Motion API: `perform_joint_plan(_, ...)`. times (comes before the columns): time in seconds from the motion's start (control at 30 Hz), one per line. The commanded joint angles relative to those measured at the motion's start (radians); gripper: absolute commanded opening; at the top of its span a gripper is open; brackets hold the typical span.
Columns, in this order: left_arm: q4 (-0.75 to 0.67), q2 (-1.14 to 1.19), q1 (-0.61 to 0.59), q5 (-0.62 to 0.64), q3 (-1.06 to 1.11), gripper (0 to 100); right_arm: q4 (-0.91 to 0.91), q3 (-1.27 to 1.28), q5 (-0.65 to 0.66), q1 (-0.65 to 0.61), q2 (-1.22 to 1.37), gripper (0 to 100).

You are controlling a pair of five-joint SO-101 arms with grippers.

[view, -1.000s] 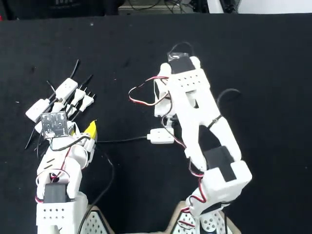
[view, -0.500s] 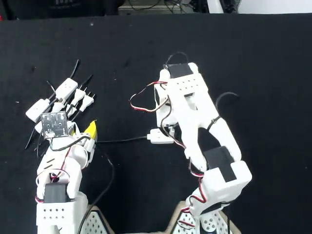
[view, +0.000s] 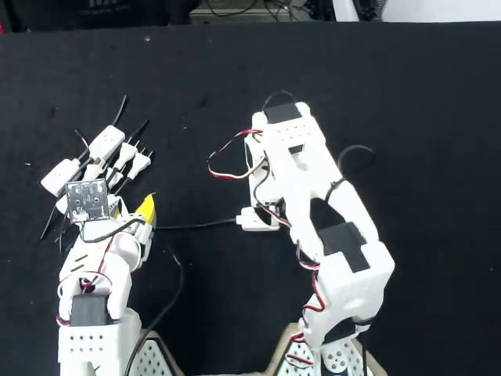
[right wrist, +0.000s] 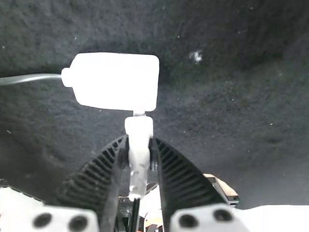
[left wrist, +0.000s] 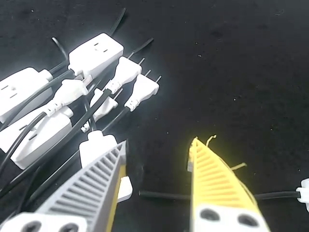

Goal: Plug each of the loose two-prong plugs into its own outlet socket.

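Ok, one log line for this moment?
right gripper: shut on plug, prongs at outlet socket | left gripper: open, near loose plugs

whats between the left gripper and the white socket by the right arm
In the high view, just a black cord lying on the black cloth, running from near the left gripper to the socket.

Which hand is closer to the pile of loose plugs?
Left. The left hand sits right beside the pile; the right hand is far off at mid-table, holding a plug at a lone socket.
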Motion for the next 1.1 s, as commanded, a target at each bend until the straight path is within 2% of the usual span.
perform_joint_plan(0.0,-0.020,-0.008,0.002,0.009,-0.019,21,0.031,-0.047,0.008,-0.017,-0.016,1.1)
perform_joint_plan(0.3,-0.021,-0.008,0.002,0.009,-0.019,21,0.031,-0.059,0.038,-0.017,-0.067,1.1)
perform_joint_plan(0.67,-0.021,-0.008,0.001,0.009,-0.016,21,0.031,-0.143,0.041,0.000,0.004,1.1)
perform_joint_plan(1.07,-0.021,-0.008,0.001,0.009,-0.016,21,0.031,-0.058,0.043,0.000,-0.021,1.0)
